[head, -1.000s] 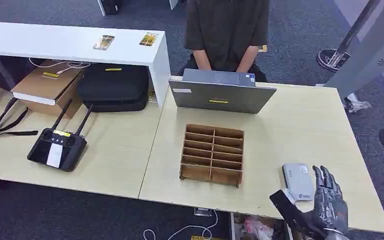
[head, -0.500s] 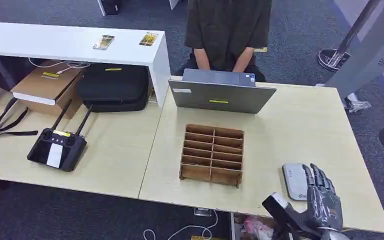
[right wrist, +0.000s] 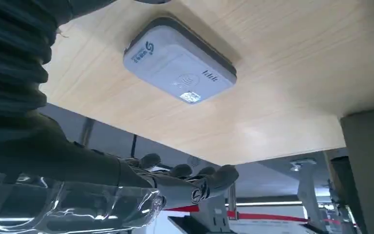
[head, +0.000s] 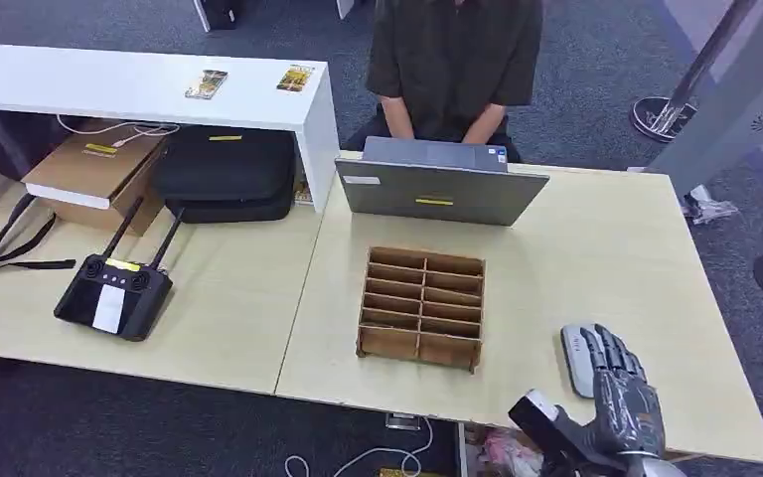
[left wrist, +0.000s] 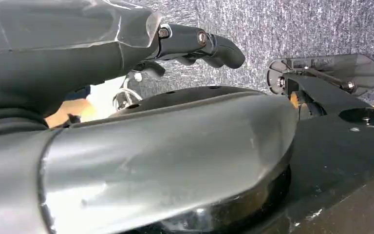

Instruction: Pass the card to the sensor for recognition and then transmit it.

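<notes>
— Two hands to report; how is the right hand (head: pixel 624 402)?

— Its fingers (right wrist: pixel 209 180) are stretched out and a little apart, with nothing visibly between them and the thumb. It hangs over the near edge of the table (head: pixel 596 268).

— And the sensor (head: pixel 578 356)?

— A flat grey box lying on the table directly under the fingertips. From the head view they cover its right side. The right wrist view shows a gap between the fingers and the sensor's face.

— The card?

— I cannot tell where it is; it is not clear in that hand or on the sensor.

— What else is near?

— A slotted wooden box (head: pixel 422 306) is just to the hand's left and ahead. A laptop (head: pixel 437 184) stands well beyond it, with a person (head: pixel 452 60) seated behind.

— The left hand (left wrist: pixel 78 58)?

— Over grey carpet, fingers (left wrist: pixel 219 46) slightly bent, holding nothing.
</notes>
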You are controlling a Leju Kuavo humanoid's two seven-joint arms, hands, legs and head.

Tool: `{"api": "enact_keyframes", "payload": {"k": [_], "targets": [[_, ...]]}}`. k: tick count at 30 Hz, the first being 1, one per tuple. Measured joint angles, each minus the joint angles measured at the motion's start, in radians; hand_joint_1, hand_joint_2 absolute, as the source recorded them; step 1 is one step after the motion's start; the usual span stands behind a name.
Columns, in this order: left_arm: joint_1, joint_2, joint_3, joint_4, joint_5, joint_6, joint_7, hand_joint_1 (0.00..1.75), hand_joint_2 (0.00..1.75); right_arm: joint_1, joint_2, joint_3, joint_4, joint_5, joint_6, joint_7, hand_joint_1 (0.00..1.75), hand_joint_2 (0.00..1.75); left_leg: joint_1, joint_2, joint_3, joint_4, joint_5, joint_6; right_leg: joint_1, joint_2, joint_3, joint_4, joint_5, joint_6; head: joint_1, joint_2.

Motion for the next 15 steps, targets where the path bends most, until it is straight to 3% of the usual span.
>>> {"api": "enact_keyframes", "payload": {"k": [5,15], "targets": [[-0.001,0.000,0.000,0.000,0.006,0.000,-0.001,0.00,0.00,-0.046,0.018,0.055,0.018,-0.010,-0.020,0.002,0.00,1.75,0.000,0.000,0.000,0.000,0.000,0.000,0.000,0.000,0.000,0.000,0.000,0.000,0.000,0.000],[-0.008,0.000,0.010,0.000,0.018,-0.004,-0.003,0.00,0.00,-0.162,0.126,0.153,0.115,0.026,-0.024,0.000,0.00,1.75,0.000,0.000,0.000,0.000,0.000,0.000,0.000,0.000,0.000,0.000,0.000,0.000,0.000,0.000]]}}
